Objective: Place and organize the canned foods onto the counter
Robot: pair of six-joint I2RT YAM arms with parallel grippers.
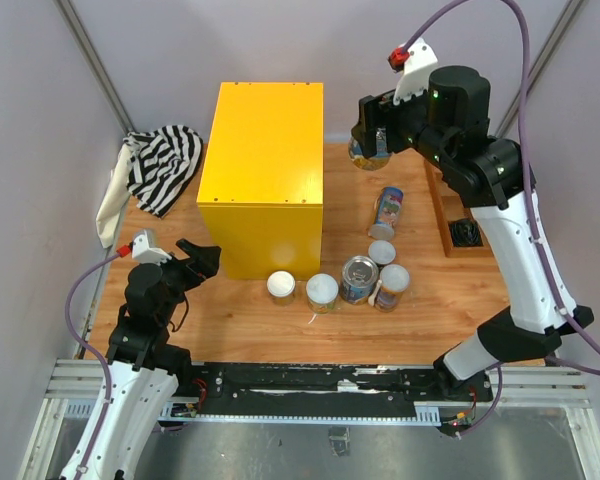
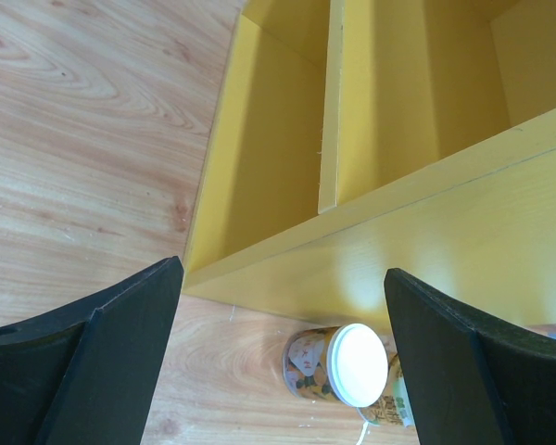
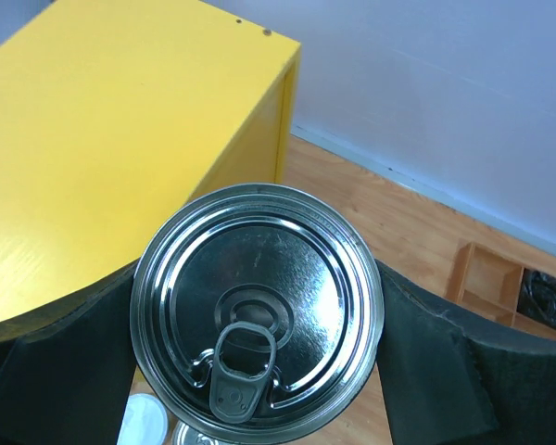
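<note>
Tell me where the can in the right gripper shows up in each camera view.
Top external: held can upper right, partly hidden under the right gripper.
Left wrist: not in it.
Right wrist: centre, silver pull-tab top facing the camera.
Shared landmark: the yellow counter, in all three.

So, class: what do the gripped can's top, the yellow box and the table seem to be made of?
Can top: bare shiny metal, with reflections and a pull ring. Yellow box: likely painted board; smooth, glossy, faint grain. Table: wood or wood-look laminate, showing grain.

Bright yellow counter [image 1: 263, 165], silver-topped can [image 3: 258, 313], black-and-white striped cloth [image 1: 165, 165].
</note>
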